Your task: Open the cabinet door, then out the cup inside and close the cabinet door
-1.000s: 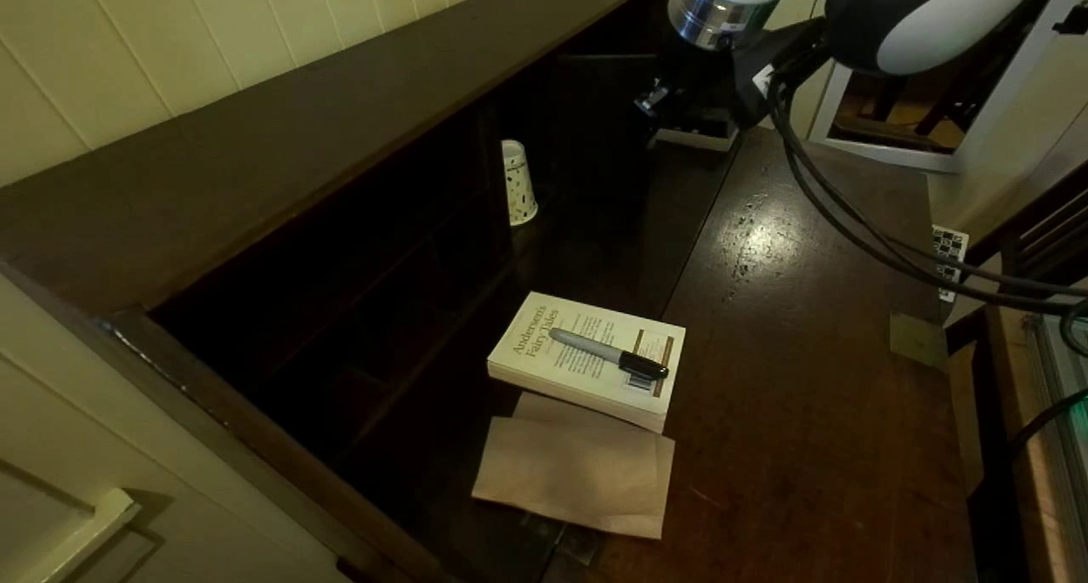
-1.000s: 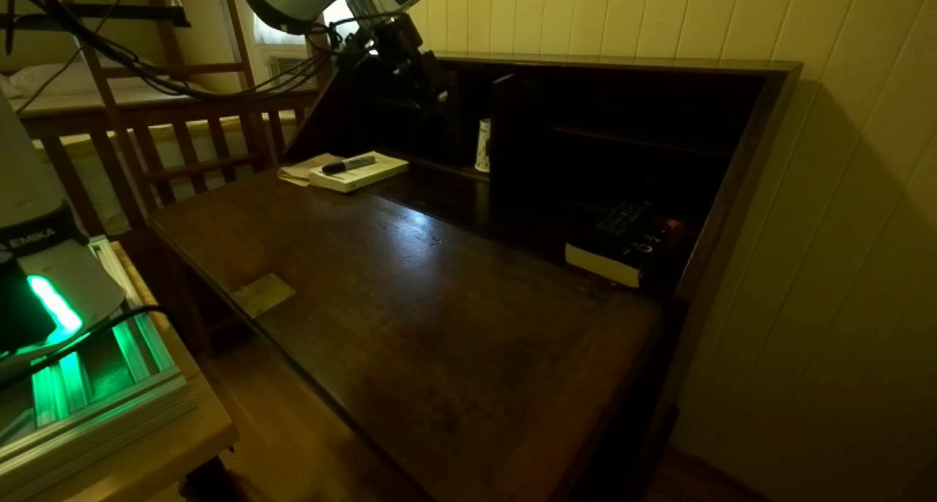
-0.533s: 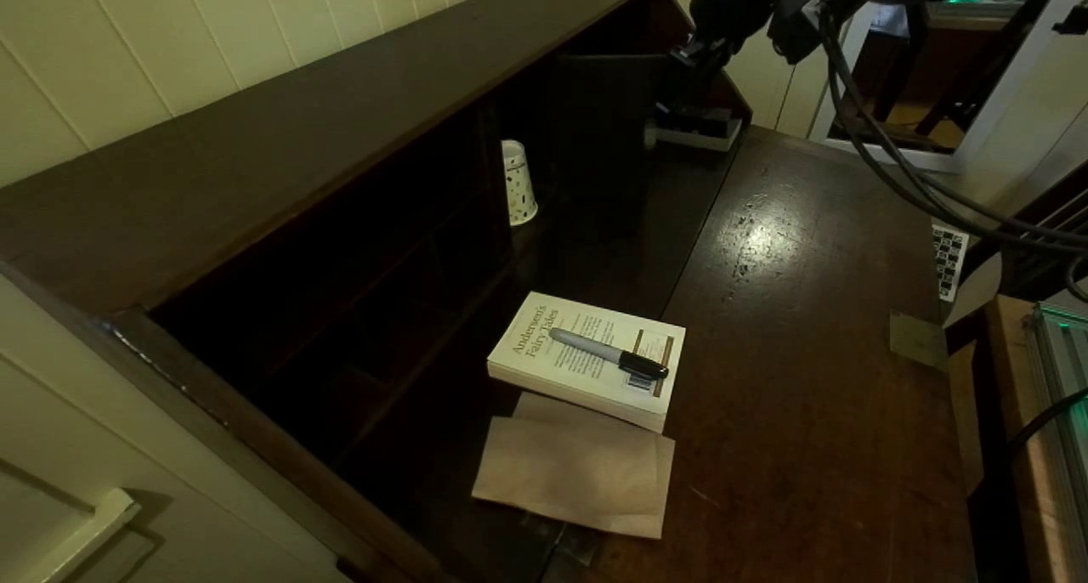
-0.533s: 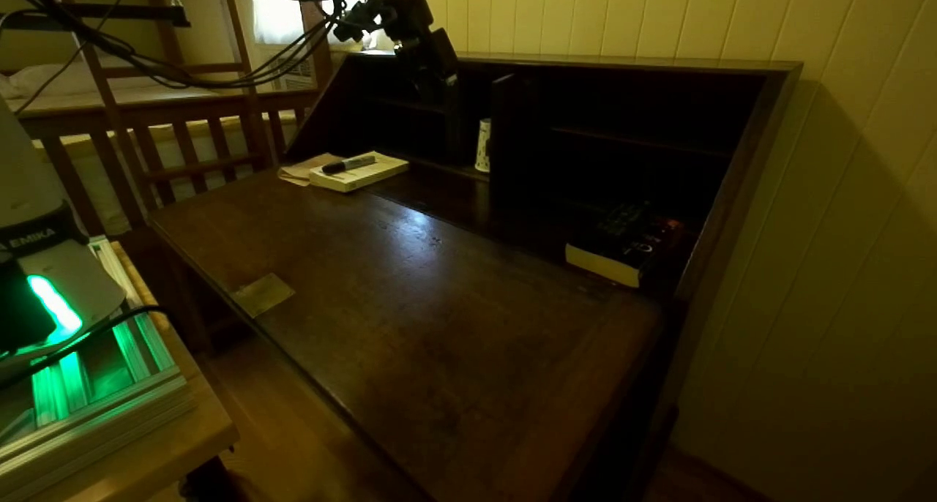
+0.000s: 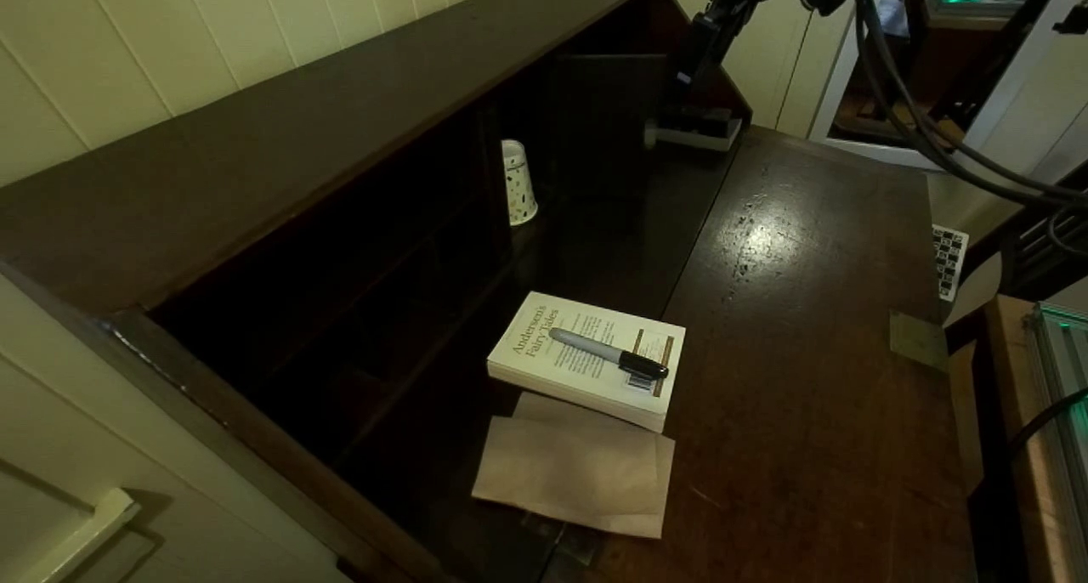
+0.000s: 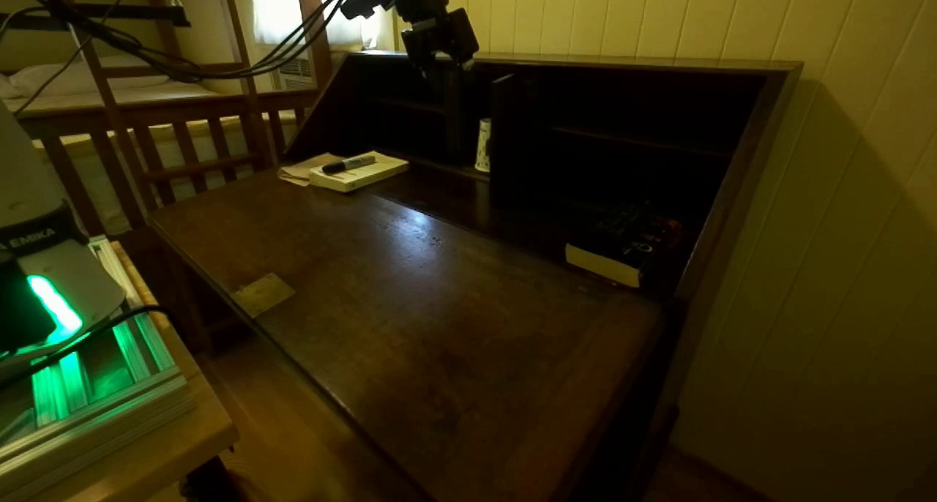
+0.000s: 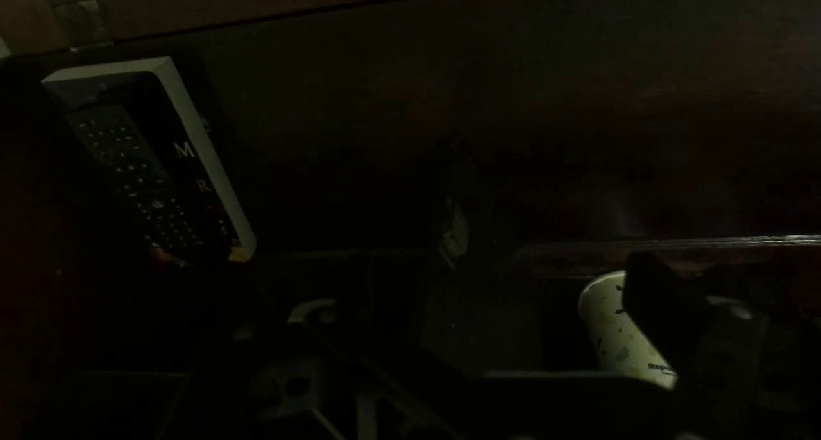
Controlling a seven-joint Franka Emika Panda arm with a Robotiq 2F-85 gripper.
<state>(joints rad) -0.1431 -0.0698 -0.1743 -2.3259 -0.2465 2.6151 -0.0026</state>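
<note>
In an exterior view, see cabinet door (image 5: pixel 608 124) swung open, with cup (image 5: pixel 520 183) inside, beside it. In an exterior view, find gripper (image 6: pixel 446 66) spread, empty, near cabinet door. In the wrist view, find cup ungrasped. Judge opening done; removal and closing left.

The cup (image 6: pixel 483 145) stands partly behind the open door (image 6: pixel 504 136); the gripper (image 6: pixel 445 64) hangs higher.

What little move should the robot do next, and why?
I'd probably slide the fingers sideways toward the cup before lowering them: the cabinet door stands open, the fingers are apart, and in the wrist view one finger partly hides the cup, which isn't midway between them.
</note>
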